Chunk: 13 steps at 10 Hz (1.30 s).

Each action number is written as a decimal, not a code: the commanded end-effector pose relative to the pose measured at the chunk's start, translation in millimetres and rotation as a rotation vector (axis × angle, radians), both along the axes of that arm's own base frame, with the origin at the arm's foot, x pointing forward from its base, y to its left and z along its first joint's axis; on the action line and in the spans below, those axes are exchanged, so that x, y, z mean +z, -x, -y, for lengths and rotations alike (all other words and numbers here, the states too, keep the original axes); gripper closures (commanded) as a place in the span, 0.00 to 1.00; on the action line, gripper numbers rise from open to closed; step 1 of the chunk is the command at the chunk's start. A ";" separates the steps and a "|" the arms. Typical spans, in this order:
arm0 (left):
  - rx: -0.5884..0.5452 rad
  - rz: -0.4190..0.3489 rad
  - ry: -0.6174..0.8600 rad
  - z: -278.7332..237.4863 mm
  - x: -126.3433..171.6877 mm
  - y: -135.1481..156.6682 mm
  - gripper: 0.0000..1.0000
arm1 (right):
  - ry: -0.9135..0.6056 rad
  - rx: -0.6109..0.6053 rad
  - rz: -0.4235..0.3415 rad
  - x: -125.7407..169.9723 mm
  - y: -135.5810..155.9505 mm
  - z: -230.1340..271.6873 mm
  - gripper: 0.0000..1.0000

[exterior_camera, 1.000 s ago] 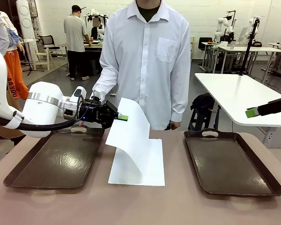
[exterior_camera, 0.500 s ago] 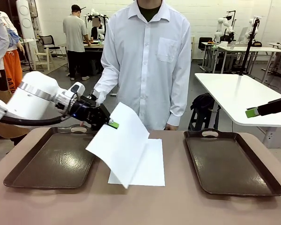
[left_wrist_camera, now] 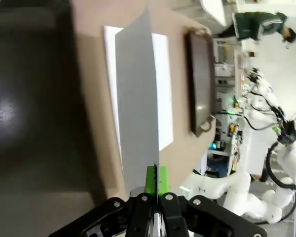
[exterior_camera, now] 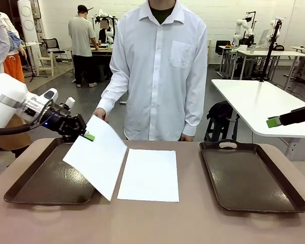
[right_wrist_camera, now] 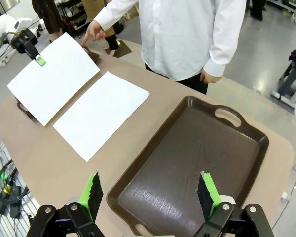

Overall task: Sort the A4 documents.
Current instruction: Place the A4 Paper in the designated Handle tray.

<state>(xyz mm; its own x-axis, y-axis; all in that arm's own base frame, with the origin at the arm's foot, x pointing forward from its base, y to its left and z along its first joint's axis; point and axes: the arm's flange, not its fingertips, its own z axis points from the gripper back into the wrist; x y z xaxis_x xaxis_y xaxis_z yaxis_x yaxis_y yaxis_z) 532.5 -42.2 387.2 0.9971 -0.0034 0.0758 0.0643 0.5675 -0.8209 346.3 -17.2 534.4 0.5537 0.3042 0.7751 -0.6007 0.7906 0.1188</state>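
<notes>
Front view: the left end effector point(exterior_camera: 86, 135) is clamped shut on the left edge of one A4 sheet point(exterior_camera: 99, 157). The sheet hangs tilted in the air over the right edge of the left tray point(exterior_camera: 40, 183), with its lower corner near the tray's near right corner. A second A4 sheet point(exterior_camera: 148, 175) lies flat on the surface point(exterior_camera: 193, 223) between the two trays, just beside the hanging one. The right end effector point(exterior_camera: 274, 122) hovers high above the far right side, well apart from the right tray point(exterior_camera: 251, 175). The person's hand point(exterior_camera: 99, 113) hangs behind the lifted sheet.

Left wrist view: the green pads point(left_wrist_camera: 151, 178) are pinched together on the edge of the lifted sheet point(left_wrist_camera: 135, 108). The flat sheet point(left_wrist_camera: 164, 89) shows beyond it.

Right wrist view: the right end effector point(right_wrist_camera: 149, 193) has its jaws spread wide and holds nothing. It is above the near end of the right tray point(right_wrist_camera: 202, 153). Both sheets lie off to the left.
</notes>
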 end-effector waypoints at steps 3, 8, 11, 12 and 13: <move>0.028 -0.023 -0.124 -36.9 11.6 -8.1 0.99 | -0.014 0.008 -0.004 -2.1 -1.6 -0.1 0.00; 0.105 -0.057 -0.311 -66.3 -0.8 -29.0 0.99 | -0.014 0.008 -0.004 -2.1 -1.6 -0.1 0.00; 0.080 -0.070 -0.399 -62.5 -31.2 -50.2 0.99 | -0.014 0.008 -0.004 -2.1 -1.6 -0.1 0.00; 0.084 -0.076 -0.424 -66.2 -35.5 -50.7 0.99 | -0.014 0.008 -0.004 -2.1 -1.6 -0.1 0.00; 0.089 -0.083 -0.469 -70.6 -37.0 -50.9 0.99 | -0.014 0.008 -0.004 -2.1 -1.6 -0.1 0.00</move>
